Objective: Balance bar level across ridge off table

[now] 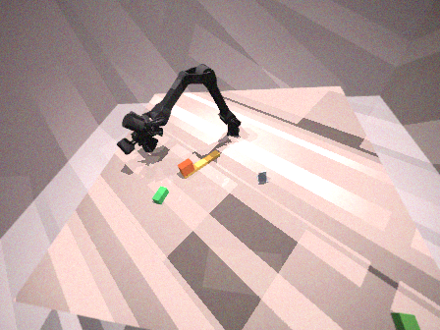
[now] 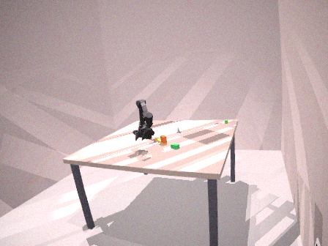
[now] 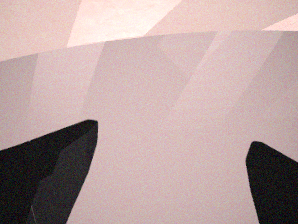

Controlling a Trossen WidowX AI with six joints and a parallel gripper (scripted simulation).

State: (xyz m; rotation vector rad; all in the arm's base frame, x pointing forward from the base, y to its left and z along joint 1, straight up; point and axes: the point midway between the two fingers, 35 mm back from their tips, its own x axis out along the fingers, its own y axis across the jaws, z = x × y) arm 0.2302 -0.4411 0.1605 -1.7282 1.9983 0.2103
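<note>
A yellow bar (image 1: 206,160) (image 2: 157,140) lies on the table, with an orange block (image 1: 186,167) (image 2: 163,139) on one end. The small grey ridge (image 1: 262,178) (image 2: 179,130) stands apart from the bar, with nothing on it. My gripper (image 3: 176,141) is open and empty, its two black fingers wide apart in the wrist view. It hangs above the table, to the left of the bar in the top and exterior views, and touches neither bar nor ridge. The wrist view shows neither the bar nor the ridge.
A green block (image 1: 160,194) (image 2: 175,146) lies near the orange block's end of the bar. Another green block (image 1: 406,320) (image 2: 226,121) is far off near a table corner. The table's edge crosses the upper part of the wrist view.
</note>
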